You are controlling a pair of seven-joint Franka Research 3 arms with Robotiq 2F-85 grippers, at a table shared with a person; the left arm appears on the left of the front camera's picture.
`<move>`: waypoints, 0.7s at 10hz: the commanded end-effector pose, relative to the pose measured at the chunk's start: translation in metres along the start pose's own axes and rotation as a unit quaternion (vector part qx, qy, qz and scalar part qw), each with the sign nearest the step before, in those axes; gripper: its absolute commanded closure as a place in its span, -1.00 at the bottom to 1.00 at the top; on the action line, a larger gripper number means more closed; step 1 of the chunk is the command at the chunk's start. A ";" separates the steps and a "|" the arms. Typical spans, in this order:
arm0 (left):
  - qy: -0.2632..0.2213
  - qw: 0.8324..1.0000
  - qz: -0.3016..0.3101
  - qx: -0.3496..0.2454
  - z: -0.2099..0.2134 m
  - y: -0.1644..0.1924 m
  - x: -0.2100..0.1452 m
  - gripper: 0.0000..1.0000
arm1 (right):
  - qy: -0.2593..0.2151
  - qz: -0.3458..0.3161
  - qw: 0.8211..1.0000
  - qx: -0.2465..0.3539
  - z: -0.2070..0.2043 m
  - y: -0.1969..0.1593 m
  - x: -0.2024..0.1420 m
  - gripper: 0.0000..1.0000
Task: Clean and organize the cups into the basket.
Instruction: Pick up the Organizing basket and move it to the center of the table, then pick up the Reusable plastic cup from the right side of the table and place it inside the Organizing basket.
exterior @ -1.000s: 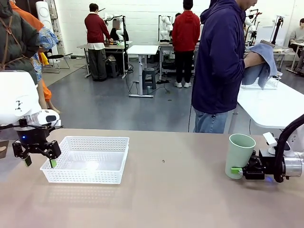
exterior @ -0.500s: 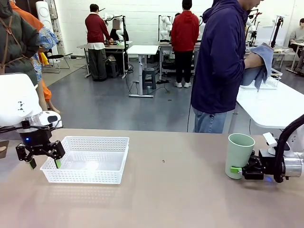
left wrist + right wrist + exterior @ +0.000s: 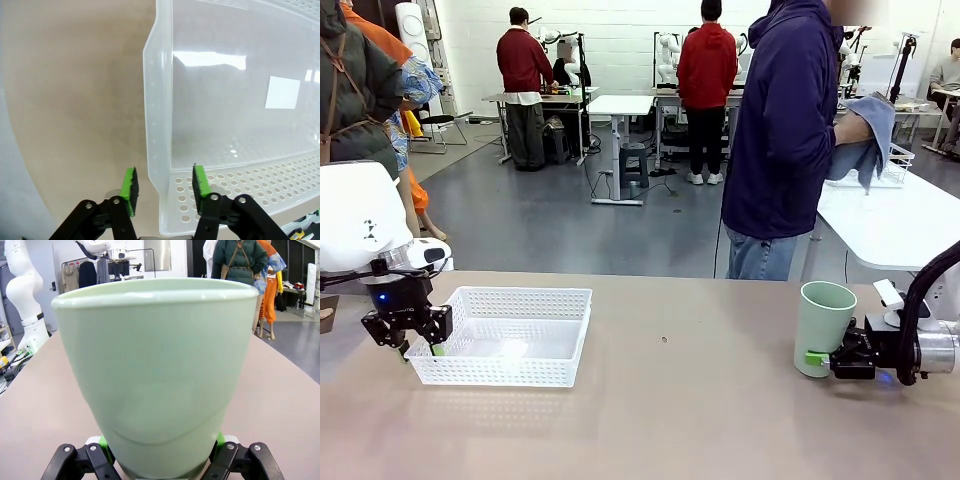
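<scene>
The white mesh basket (image 3: pixel 505 335) lies on the tan table at the left. My left gripper (image 3: pixel 417 345) hangs at its left end. In the left wrist view its green pads (image 3: pixel 131 191) stand on either side of the basket's end rim (image 3: pixel 159 125), one outside and one inside, with a thin gap on each side. A pale mint green cup (image 3: pixel 823 325) stands upright at the right. My right gripper (image 3: pixel 817 358) is shut on its lower part. Up close, the cup (image 3: pixel 155 370) sits between the right gripper's (image 3: pixel 160 462) fingers.
A person in a dark blue hoodie (image 3: pixel 785 120) stands at the far side, holding a blue cloth (image 3: pixel 868 135) over a white side table (image 3: pixel 890 225). Bare table top (image 3: pixel 680 400) stretches between the basket and the cup.
My left gripper has shifted right and down onto the basket's left end, and its jaws have narrowed around the rim. The right gripper and the cup have not moved.
</scene>
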State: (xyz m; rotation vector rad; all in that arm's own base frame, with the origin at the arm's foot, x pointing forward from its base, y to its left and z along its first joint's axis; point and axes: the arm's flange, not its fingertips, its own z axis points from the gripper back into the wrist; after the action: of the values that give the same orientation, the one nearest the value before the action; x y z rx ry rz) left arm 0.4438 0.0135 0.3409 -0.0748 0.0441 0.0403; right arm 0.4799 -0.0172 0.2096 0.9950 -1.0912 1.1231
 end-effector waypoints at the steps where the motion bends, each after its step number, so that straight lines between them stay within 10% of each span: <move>1: -0.008 1.000 -0.005 -0.004 -0.003 -0.001 0.001 0.63 | -0.005 0.009 1.000 0.011 0.001 -0.001 -0.003 0.61; 3: -0.007 1.000 -0.005 -0.006 -0.003 -0.002 0.001 1.00 | -0.006 0.010 1.000 0.012 0.001 -0.001 -0.003 1.00; 4: -0.008 1.000 -0.006 -0.006 -0.003 -0.002 0.001 1.00 | -0.006 0.011 1.000 0.012 0.001 0.000 -0.003 0.61; 5: -0.008 1.000 -0.006 -0.004 -0.003 -0.002 0.000 1.00 | -0.006 0.013 1.000 0.012 0.002 0.002 -0.002 1.00; 7: -0.009 1.000 -0.008 -0.003 -0.002 -0.002 0.001 1.00 | -0.005 0.013 1.000 0.019 0.001 0.009 0.000 1.00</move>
State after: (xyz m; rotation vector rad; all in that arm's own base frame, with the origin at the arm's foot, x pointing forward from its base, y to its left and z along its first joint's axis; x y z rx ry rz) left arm 0.4442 0.0125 0.3410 -0.0744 0.0430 0.0354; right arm 0.4777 -0.0168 0.2088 1.0099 -1.0883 1.1367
